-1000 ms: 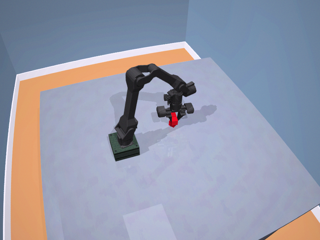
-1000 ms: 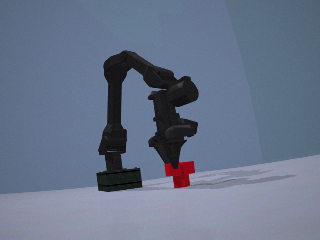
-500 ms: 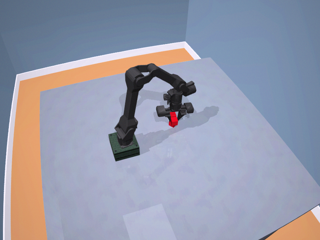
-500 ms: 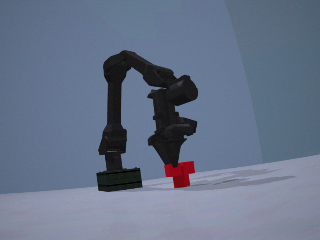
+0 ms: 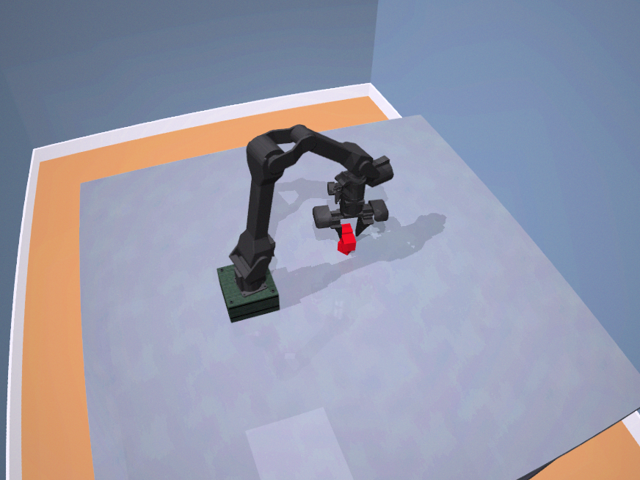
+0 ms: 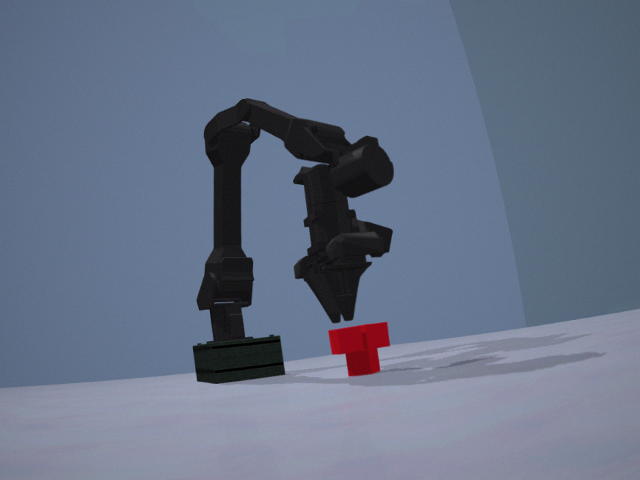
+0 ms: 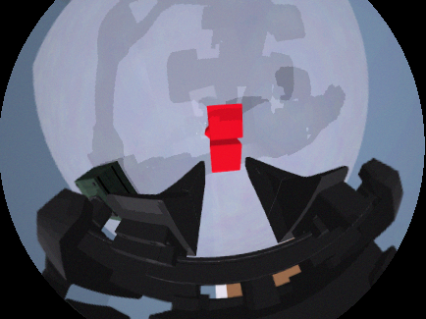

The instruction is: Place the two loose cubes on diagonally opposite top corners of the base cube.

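The red base cube (image 6: 362, 362) stands on the table under two red loose cubes. In the exterior view one loose cube (image 6: 345, 340) lies over its left side and the other (image 6: 377, 336) over its right side, both about level. The wrist view shows a nearer cube (image 7: 226, 157) and a farther cube (image 7: 226, 125) in line, with part of the base at the left. Their exact gap cannot be judged. My gripper (image 5: 348, 234) (image 6: 342, 321) (image 7: 225, 163) is open and empty, its fingertips just above the cubes, nearer the left one in the exterior view.
The arm's green base block (image 5: 255, 305) (image 6: 240, 362) (image 7: 100, 186) stands on the grey table (image 5: 426, 341) left of the cubes. The arm arches over from it. The arm's shadow falls around the stack. Blue walls stand behind the table.
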You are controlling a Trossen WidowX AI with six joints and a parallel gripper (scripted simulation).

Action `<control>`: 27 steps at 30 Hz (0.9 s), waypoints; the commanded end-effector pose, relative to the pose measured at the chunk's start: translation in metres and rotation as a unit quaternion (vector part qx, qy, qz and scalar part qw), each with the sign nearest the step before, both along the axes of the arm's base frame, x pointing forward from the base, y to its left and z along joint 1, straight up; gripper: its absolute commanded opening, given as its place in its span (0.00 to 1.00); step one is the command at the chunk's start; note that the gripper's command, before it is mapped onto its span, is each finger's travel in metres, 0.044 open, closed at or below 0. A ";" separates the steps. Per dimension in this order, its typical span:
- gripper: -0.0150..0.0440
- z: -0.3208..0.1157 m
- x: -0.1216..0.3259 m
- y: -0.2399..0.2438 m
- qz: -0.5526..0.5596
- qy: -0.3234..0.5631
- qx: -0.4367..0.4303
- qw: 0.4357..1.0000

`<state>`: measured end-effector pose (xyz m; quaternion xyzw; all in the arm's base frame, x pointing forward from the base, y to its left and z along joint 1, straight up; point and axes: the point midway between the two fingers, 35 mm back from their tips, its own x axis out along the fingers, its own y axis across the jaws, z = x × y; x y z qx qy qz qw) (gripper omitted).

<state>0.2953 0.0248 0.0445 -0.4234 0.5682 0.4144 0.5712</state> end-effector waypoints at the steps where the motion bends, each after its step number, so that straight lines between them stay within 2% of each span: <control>1: 0.60 0.008 0.002 0.000 0.000 -0.004 0.000 1.000; 27: 0.60 0.040 0.001 0.000 0.000 -0.004 0.000 1.000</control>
